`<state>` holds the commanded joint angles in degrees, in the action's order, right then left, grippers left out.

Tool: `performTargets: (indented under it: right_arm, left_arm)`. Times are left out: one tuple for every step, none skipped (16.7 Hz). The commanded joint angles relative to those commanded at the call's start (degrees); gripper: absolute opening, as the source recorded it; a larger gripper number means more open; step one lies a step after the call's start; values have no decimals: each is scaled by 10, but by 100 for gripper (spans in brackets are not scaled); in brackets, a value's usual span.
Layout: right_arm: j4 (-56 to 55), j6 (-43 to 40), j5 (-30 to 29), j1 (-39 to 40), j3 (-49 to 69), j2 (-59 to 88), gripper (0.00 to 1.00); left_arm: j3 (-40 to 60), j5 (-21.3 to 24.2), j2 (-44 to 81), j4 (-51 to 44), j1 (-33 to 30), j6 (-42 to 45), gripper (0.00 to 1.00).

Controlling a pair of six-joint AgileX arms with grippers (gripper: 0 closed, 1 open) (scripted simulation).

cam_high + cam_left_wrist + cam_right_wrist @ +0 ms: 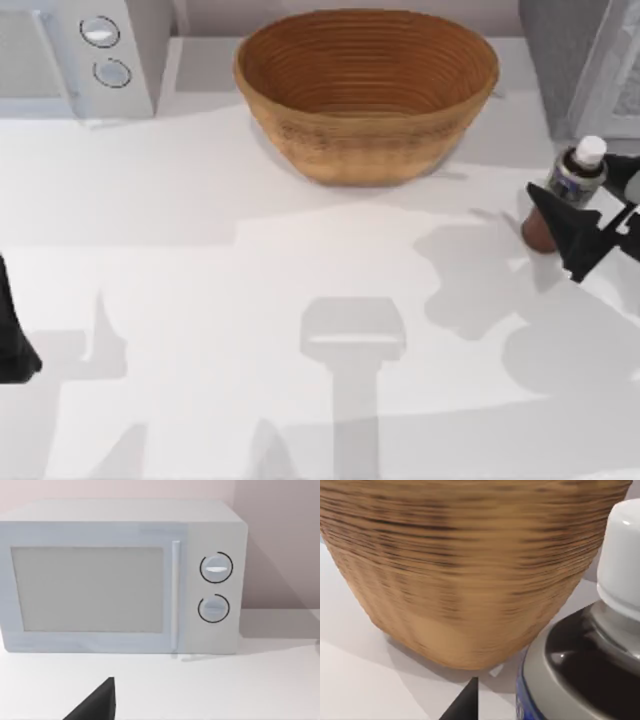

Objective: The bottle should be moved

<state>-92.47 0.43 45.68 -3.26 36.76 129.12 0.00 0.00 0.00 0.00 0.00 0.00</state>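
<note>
The bottle (pixel 577 178), with a white cap, a grey-blue label and reddish-brown contents, stands upright near the table's right edge, to the right of the woven basket (pixel 365 150). My right gripper (pixel 580 200) is open at the bottle, one dark finger crossing the front of its body and the other on its far side. The right wrist view has the bottle (pixel 580 670) very close, with a gap between it and one fingertip (pixel 465 705), and the basket (pixel 470 570) beyond. My left arm (pixel 12 340) is parked at the table's left edge.
A white microwave (pixel 80 50) stands at the back left and faces the left wrist camera (pixel 120 580). A grey block (pixel 580 60) stands at the back right, just behind the bottle. The white tabletop (pixel 320 330) spreads in front of the basket.
</note>
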Motion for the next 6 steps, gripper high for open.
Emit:
performTargets:
  right_arm:
    - [0,0,0,0,0,0,100]
    - [0,0,0,0,0,0,100]
    - [0,0,0,0,0,0,100]
    - [0,0,0,0,0,0,100]
    - [0,0,0,0,0,0,100]
    - [0,0,0,0,0,0,100]
  left_arm:
    - [0,0,0,0,0,0,100]
    - [0,0,0,0,0,0,100]
    - [0,0,0,0,0,0,100]
    - [0,0,0,0,0,0,100]
    - [0,0,0,0,0,0,100]
    - [0,0,0,0,0,0,100]
